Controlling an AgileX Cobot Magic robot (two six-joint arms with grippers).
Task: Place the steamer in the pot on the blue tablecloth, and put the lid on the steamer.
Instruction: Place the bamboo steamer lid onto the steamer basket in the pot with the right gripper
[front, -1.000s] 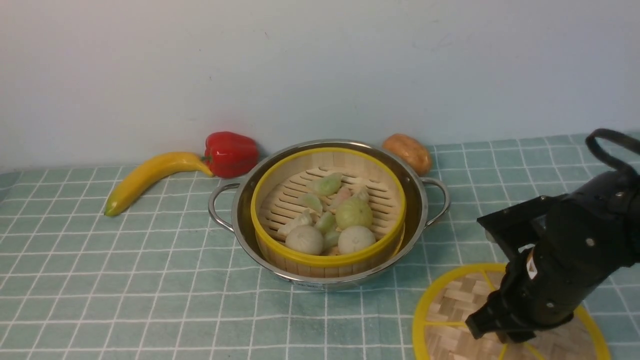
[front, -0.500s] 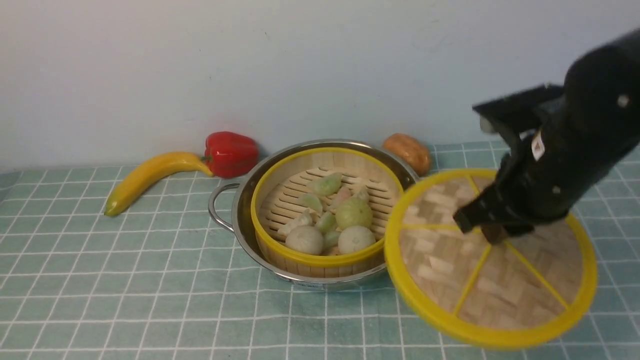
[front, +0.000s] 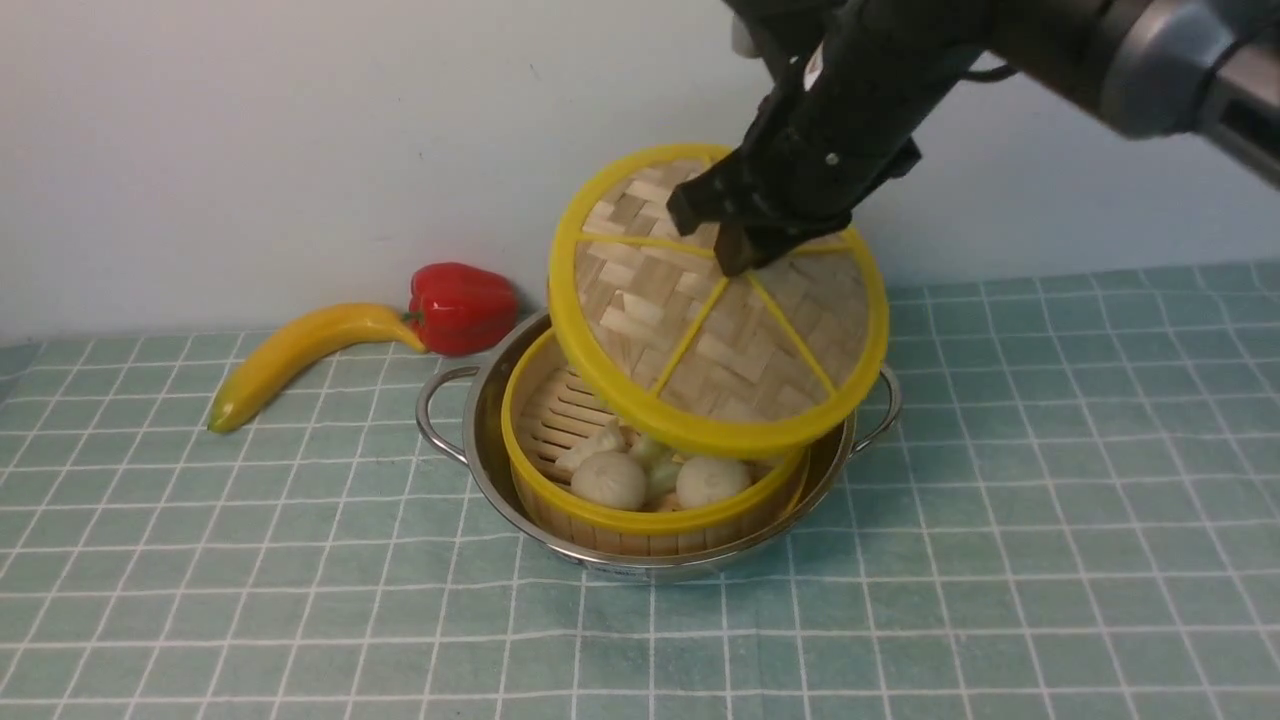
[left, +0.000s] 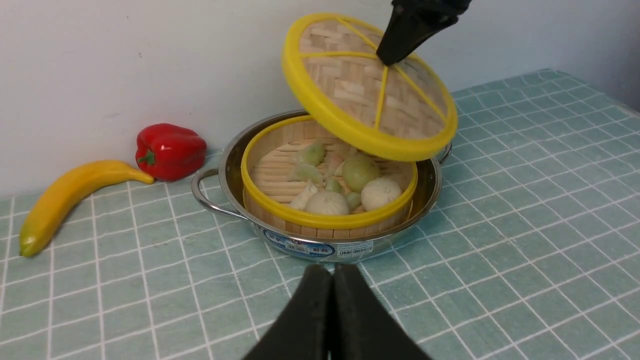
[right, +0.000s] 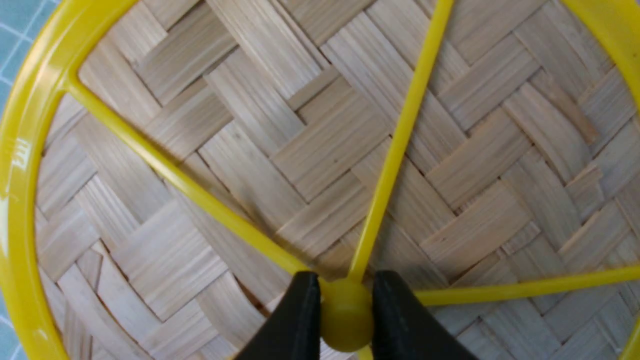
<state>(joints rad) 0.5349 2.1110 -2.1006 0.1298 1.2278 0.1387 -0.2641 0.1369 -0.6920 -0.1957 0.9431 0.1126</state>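
Note:
The steamer (front: 640, 525) sits inside the pot (front: 480, 440) on the blue tablecloth (front: 1050, 520), with several buns and dumplings in it. My right gripper (front: 740, 255) is shut on the centre knob (right: 345, 315) of the lid (front: 700, 340) and holds the lid tilted in the air over the far right part of the steamer. The lid fills the right wrist view (right: 280, 150). My left gripper (left: 332, 275) is shut and empty, high over the cloth on the near side of the pot (left: 320, 245). The left wrist view also shows the steamer (left: 300, 220) and the raised lid (left: 360, 100).
A yellow banana (front: 295, 355) and a red bell pepper (front: 460, 305) lie at the back left by the wall. The wall stands close behind the pot. The lid hides whatever lies behind the pot on the right.
My right gripper lifted the lid off the cloth at the front right and carried it up and to the left, until it hangs tilted over the steamer. The pot and steamer have not moved.

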